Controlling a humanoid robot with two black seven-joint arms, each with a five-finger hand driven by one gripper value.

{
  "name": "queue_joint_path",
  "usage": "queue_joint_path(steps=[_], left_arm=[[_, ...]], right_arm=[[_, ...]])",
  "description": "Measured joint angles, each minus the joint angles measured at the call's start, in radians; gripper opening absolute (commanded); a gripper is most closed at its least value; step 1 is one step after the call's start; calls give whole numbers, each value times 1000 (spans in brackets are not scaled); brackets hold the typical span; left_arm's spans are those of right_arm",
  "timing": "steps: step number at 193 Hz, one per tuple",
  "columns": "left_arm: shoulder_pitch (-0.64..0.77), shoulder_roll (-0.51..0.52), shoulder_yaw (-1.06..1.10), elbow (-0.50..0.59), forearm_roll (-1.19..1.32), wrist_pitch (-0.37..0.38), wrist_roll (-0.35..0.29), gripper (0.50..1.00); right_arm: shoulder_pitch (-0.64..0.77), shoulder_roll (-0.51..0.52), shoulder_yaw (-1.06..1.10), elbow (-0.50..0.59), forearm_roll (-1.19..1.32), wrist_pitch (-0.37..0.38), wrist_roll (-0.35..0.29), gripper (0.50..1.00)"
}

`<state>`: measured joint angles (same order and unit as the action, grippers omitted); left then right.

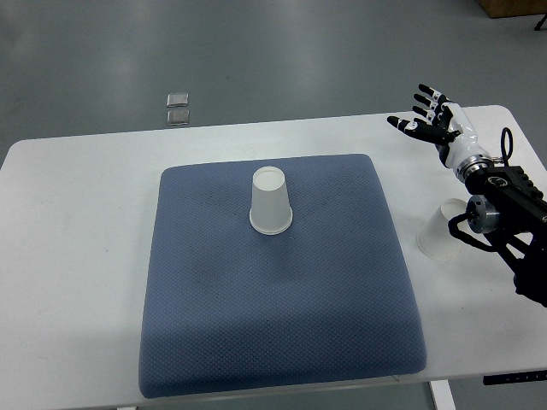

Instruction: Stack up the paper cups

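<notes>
While empty, right hand (432,120) fingers (402,123) spread, above table (77,222)

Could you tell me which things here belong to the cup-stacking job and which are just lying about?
Part of the job:
- upside-down paper cup on the blue mat
- second paper cup on the white table, partly behind the right arm
- right hand, fingers spread, holding nothing

Just lying about:
- two small square objects on the floor beyond the table

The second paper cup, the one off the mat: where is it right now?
In the top view it stands on the white table right of the blue mat, this paper cup partly hidden behind the right arm's wrist.
</notes>
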<state>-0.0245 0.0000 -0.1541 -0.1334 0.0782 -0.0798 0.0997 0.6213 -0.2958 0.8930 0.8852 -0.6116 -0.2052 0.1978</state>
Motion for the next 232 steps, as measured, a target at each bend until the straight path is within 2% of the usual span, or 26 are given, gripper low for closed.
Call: queue_joint_path(steps=[41, 57, 79, 105, 161, 191, 232], left_arm=[[0, 0, 0, 0, 0, 0, 0, 1000], [0, 0, 0, 0, 0, 0, 0, 1000], [0, 0, -1, 0, 0, 0, 0, 1000], [0, 0, -1, 0, 0, 0, 0, 1000], [0, 0, 0, 0, 0, 0, 0, 1000], [0, 0, 0, 0, 0, 0, 0, 1000], [0, 0, 0, 0, 0, 0, 0, 1000]], right_arm=[[0, -55, 2, 16, 2, 16, 3, 917], [-2, -103, -6, 34, 0, 76, 3, 917], [-6, -190, -23, 51, -37, 195, 8, 915], [-8, -305, -80, 84, -163, 306, 39, 915], [0, -464, -130, 189, -492, 484, 95, 915], [1, -485, -141, 228, -661, 531, 100, 915], [12, -522, -173, 264, -748, 582, 113, 915]])
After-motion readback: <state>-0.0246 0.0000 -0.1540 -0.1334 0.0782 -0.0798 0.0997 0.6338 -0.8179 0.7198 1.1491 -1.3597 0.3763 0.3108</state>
